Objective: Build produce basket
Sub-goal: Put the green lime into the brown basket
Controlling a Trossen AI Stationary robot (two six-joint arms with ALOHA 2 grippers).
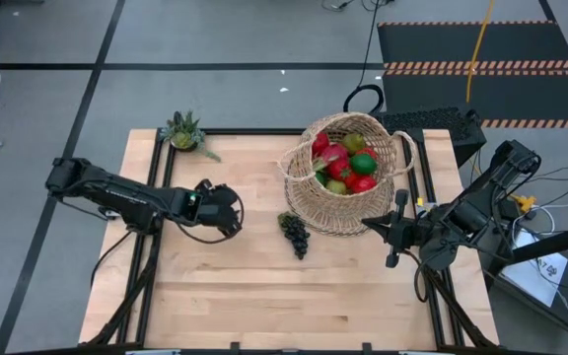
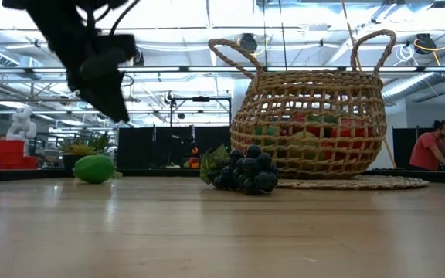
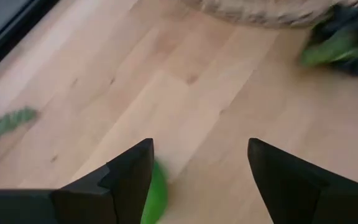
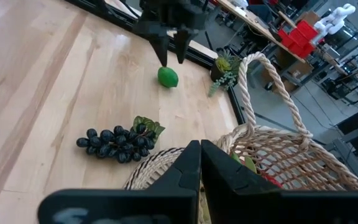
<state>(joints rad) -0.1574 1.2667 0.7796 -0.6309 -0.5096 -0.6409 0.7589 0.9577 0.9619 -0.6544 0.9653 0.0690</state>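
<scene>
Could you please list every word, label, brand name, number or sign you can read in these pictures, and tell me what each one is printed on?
None can be read in any view.
White sheet beside the right arm's base: faint dark marks, too small to read.
Basket, grapes, lime, potted plant, table: no print visible.
Floor mat: striped hazard edging only, no words.

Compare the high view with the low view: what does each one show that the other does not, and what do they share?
Only the high view shows the fruits piled inside the basket from above, the shut right claw beside it, and the whole table.

Only the low view shows the green lime lying on the wood under the left arm, and a person in the room behind.

Both show the basket, the dark grapes in front of it, and the potted plant.
</scene>
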